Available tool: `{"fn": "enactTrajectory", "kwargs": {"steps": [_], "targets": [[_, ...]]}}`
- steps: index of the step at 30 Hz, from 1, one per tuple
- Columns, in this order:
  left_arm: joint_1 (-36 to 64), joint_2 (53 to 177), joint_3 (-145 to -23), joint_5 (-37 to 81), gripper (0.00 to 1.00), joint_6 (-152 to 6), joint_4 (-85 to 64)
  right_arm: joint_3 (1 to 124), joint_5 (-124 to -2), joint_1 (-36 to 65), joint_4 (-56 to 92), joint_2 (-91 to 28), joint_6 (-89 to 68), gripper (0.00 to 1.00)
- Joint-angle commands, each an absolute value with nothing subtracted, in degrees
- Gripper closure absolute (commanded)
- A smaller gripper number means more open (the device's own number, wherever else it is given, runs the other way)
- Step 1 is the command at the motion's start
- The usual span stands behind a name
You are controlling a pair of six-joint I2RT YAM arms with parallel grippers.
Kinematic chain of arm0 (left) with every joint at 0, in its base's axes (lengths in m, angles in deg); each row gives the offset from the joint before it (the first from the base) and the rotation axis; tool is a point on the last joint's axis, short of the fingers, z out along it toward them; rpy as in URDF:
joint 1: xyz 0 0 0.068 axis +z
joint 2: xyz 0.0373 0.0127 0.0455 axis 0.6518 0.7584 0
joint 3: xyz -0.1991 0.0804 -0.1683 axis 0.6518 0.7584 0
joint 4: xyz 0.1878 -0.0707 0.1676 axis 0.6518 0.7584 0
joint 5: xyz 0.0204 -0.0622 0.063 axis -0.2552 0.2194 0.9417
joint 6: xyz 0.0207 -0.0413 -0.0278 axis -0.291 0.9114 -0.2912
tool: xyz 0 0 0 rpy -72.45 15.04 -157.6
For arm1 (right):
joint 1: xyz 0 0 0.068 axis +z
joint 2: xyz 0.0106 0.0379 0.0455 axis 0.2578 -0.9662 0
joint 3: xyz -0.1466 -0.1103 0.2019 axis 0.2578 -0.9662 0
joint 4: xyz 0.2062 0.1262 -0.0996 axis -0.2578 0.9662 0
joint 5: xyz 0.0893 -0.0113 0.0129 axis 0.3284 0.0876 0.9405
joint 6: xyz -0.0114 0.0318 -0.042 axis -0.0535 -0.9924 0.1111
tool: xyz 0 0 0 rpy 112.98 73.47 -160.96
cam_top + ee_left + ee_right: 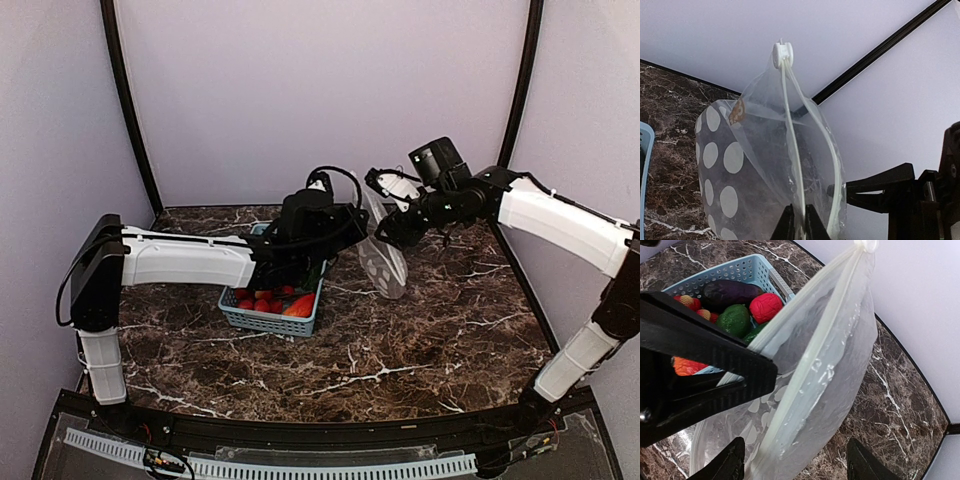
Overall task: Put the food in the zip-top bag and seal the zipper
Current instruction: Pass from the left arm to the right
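**Two claws, one bag hanging between**

All the food (262, 300) waits in the blue basket (262, 322) at left, under the left arm (185, 258). The left gripper (800, 222) clenches the zipper (792, 130), hanging the zip-top bag (385, 262) just right of the basket, strip running up to its slider (781, 53). The right gripper (800, 462) straddles the bag, released, with the food beyond it.

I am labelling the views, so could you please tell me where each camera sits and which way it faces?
Top external: above and behind the bases, looking down at the table; left arm and right arm show.
Left wrist: on the left gripper, looking along the zip-top bag toward the back wall; its fingers pinch the zipper.
Right wrist: on the right gripper, looking down on bag and basket; its open fingers show.
Both wrist views share the bag and the other's gripper.
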State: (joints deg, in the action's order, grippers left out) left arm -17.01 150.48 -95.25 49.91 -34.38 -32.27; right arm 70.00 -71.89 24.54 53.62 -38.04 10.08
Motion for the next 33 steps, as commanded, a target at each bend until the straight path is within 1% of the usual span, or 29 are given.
{"fn": "enactTrajectory", "kwargs": {"steps": [1, 4, 9, 10, 11, 14, 17, 19, 20, 22, 23, 24, 31, 33], "targets": [[-18.0, 149.4, -96.4, 54.1, 0.93, -35.1, -34.4, 72.8, -79.0, 26.9, 52.7, -40.3, 8.0, 0.32], [-19.3, 149.7, -96.0, 57.4, 0.96, -36.4, -36.1, 74.2, -80.0, 27.5, 53.0, -41.3, 5.9, 0.33], [-20.9, 150.2, -96.1, 62.2, 0.99, -38.7, -37.6, 76.3, -85.1, 28.6, 53.3, -42.9, 4.1, 0.32], [-21.0, 150.3, -96.0, 62.8, 0.99, -38.7, -37.4, 76.4, -85.9, 28.7, 53.2, -42.7, 3.9, 0.25], [-21.0, 150.4, -96.0, 63.3, 0.99, -38.4, -37.2, 76.3, -86.5, 28.8, 53.0, -42.4, 4.0, 0.23], [-21.3, 150.4, -95.2, 64.0, 0.99, -38.1, -37.8, 76.0, -88.6, 28.8, 52.5, -42.4, 4.8, 0.23], [-21.5, 150.4, -95.0, 65.3, 0.99, -38.3, -38.2, 75.3, -92.2, 28.7, 51.8, -42.8, 5.5, 0.29], [-21.6, 150.5, -95.0, 65.7, 0.99, -38.4, -38.0, 75.1, -92.7, 28.7, 51.5, -42.2, 5.5, 0.35], [-21.6, 150.6, -95.0, 65.8, 0.99, -38.3, -37.7, 74.9, -92.4, 28.7, 51.3, -41.7, 5.7, 0.41], [-21.6, 150.7, -95.0, 66.0, 0.99, -38.3, -37.2, 74.8, -91.5, 28.7, 51.1, -40.3, 6.5, 0.60], [-21.6, 150.8, -95.0, 65.8, 0.99, -38.5, -37.2, 74.7, -90.9, 28.7, 51.0, -39.6, 6.9, 0.68], [-21.6, 150.8, -95.0, 65.6, 0.99, -38.5, -37.1, 74.4, -90.5, 28.7, 50.9, -38.9, 7.1, 0.72], [-21.6, 152.4, -96.6, 63.7, 0.99, -38.9, -36.0, 72.5, -86.1, 28.5, 50.9, -36.1, 7.1, 0.70], [-21.6, 152.7, -97.0, 63.4, 0.99, -39.0, -35.7, 72.3, -84.4, 28.4, 51.1, -35.7, 7.4, 0.62]]}}
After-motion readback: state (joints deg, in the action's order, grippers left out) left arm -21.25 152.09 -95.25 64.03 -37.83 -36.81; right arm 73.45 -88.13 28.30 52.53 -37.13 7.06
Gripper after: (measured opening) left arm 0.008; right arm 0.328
